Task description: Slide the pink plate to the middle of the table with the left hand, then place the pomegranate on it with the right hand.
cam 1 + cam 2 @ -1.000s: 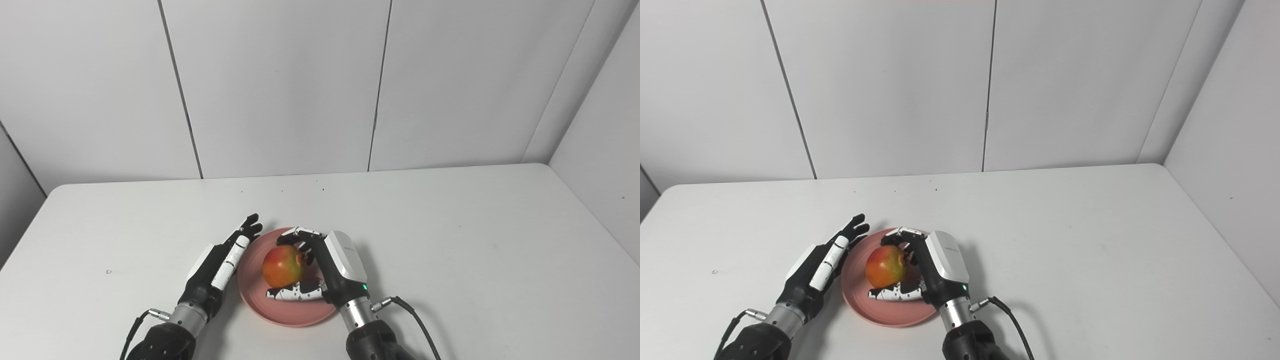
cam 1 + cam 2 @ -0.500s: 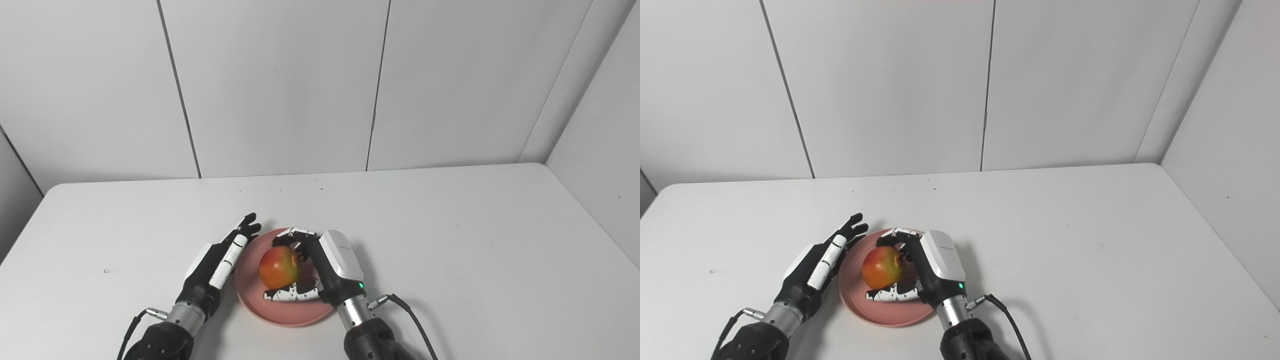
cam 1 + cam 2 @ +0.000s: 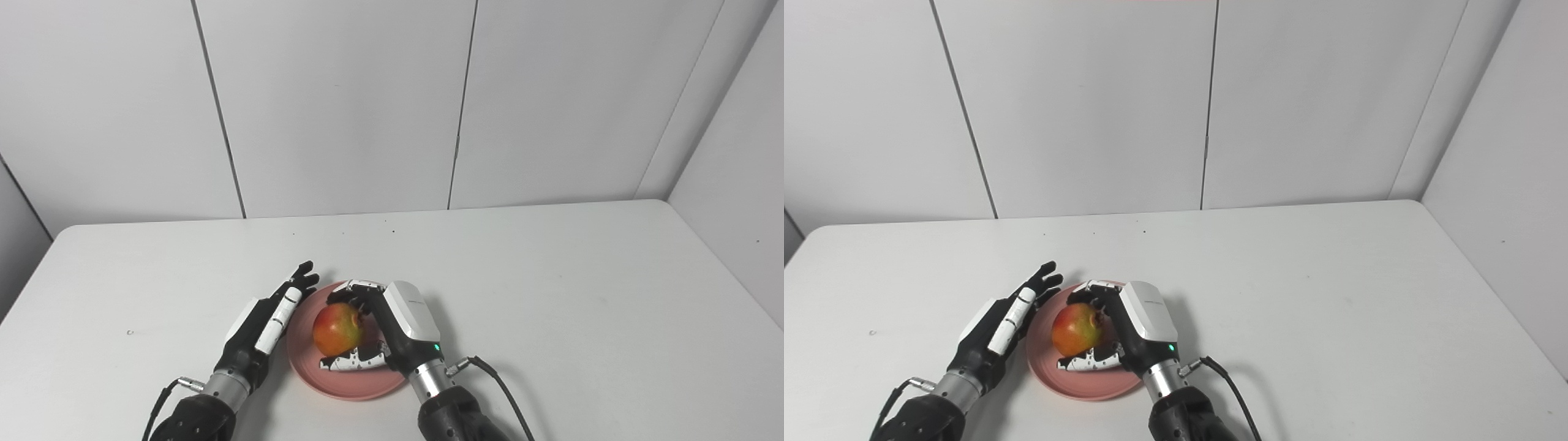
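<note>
My right hand (image 3: 392,327) is curled around the pomegranate (image 3: 335,321) on the pink plate (image 3: 367,383), lower centre of the frame. My left hand (image 3: 266,318) lies flat, fingers spread and empty, against the plate's left rim on the bench (image 3: 551,294). The placing looks nearly done; next I should loosen the fingers gently so the fruit doesn't roll.

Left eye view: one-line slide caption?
Right hand grips pomegranate over pink plate; open left hand flanks the rim.

Left hand (image 3: 264,320) flat, fingers (image 3: 301,277) extended; right hand (image 3: 392,321) curled, grasping.

pink plate (image 3: 367,384): right side under right hand (image 3: 392,324) | both forearms: cut by bottom edge
</note>
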